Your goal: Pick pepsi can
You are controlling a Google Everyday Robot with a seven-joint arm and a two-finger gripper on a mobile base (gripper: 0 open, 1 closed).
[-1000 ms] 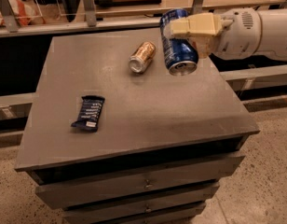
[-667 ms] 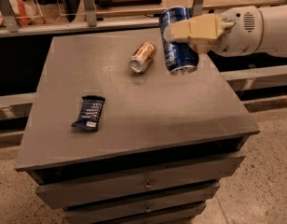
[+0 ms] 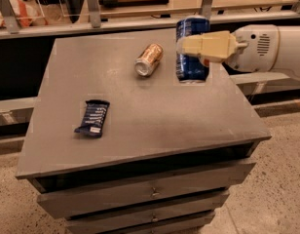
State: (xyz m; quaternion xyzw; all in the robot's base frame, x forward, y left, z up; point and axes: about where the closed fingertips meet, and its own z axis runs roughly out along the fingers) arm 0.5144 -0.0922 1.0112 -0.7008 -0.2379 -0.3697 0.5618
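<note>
The pepsi can (image 3: 193,62) is dark blue and stands nearly upright at the back right of the grey cabinet top (image 3: 140,111). My gripper (image 3: 191,45) reaches in from the right on a white arm (image 3: 267,48). Its beige fingers (image 3: 208,45) are closed across the can's upper half. I cannot tell whether the can's base touches the top or hangs just above it.
A copper-coloured can (image 3: 149,60) lies on its side just left of the pepsi can. A flat dark blue snack wrapper (image 3: 93,117) lies at the front left. The cabinet has drawers (image 3: 150,194) below. A rail and shelves (image 3: 140,18) run behind it.
The gripped pepsi can has turned from tilted to nearly upright and shifted slightly right and down with the gripper. The copper can and wrapper have not moved.
</note>
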